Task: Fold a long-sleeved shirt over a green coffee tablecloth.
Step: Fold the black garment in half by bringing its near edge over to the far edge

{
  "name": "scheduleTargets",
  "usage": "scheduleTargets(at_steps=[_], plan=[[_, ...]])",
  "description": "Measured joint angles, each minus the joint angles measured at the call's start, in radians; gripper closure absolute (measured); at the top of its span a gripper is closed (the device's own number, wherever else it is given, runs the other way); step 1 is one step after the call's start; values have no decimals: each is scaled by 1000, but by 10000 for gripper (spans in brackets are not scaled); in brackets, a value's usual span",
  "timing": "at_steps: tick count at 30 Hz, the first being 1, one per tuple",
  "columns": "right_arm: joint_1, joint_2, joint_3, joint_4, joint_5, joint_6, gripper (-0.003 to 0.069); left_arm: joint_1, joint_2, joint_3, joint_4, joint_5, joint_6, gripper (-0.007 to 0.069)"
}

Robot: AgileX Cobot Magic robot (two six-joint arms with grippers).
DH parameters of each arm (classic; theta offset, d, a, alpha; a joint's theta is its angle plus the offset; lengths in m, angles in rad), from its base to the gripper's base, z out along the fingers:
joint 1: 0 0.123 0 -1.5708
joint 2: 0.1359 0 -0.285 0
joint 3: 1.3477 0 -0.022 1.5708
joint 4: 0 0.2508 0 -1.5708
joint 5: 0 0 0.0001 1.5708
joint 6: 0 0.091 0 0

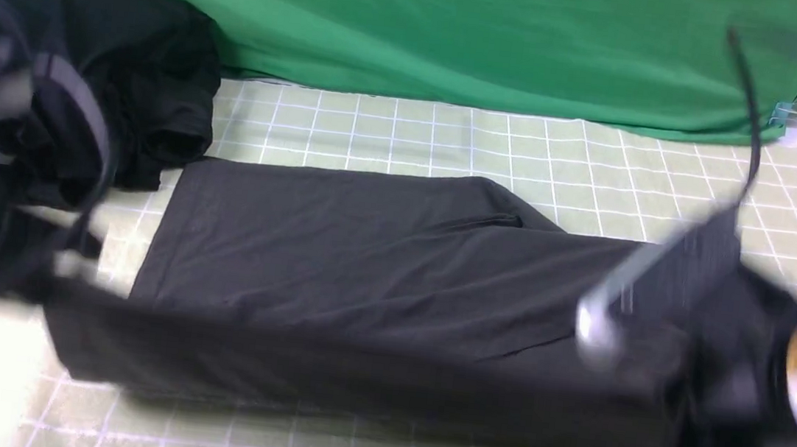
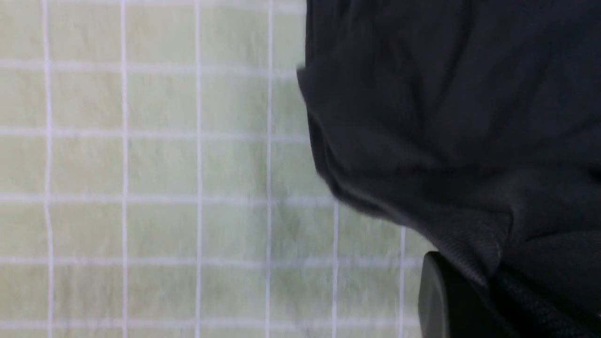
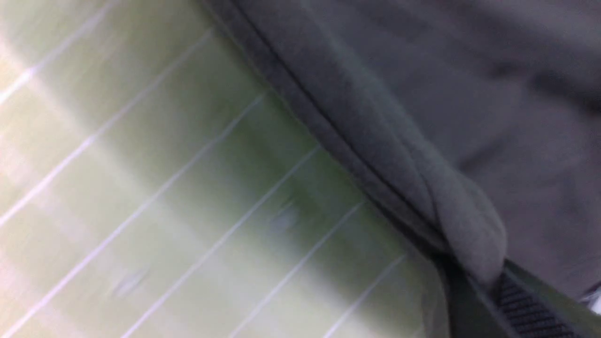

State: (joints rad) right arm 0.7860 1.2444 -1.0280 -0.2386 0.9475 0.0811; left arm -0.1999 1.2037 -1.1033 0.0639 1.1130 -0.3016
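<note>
The long-sleeved shirt (image 1: 379, 266), charcoal grey, lies stretched sideways across the green coffee tablecloth (image 1: 451, 147), a pale yellow-green cloth with thin white grid lines. The shirt's near edge is lifted and pulled taut between my two grippers. My left gripper (image 1: 67, 274) is shut on the shirt's left corner. In the left wrist view a ribbed hem of the shirt (image 2: 446, 117) is pinched in that gripper (image 2: 488, 281) above the tablecloth (image 2: 141, 164). My right gripper (image 1: 683, 409), blurred, is shut on the right end. The right wrist view shows a fold of shirt (image 3: 469, 94) clamped in it (image 3: 488, 286).
A heap of blacker garments (image 1: 87, 87) with a grey-blue piece lies at the back left. Plain vivid green fabric (image 1: 426, 26) hangs along the back, with a small metal clip (image 1: 788, 113) at its right end. A dark cable (image 1: 748, 105) arcs above the right arm.
</note>
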Motion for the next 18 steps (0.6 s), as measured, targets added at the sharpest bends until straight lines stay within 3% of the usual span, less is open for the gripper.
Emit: scheduleTargets(at_steps=[7,13,18], plan=[[-217,251,-244,-1,-82,-114,630,89,288,-234,-43,-65,72,610],[-336,524,-452,0,-174,-153,630,92,569,-446,-39,-93,83,610],[-377,726,-616,-2,-219,-153,630,92,764,-623,-22,-93,85,610]])
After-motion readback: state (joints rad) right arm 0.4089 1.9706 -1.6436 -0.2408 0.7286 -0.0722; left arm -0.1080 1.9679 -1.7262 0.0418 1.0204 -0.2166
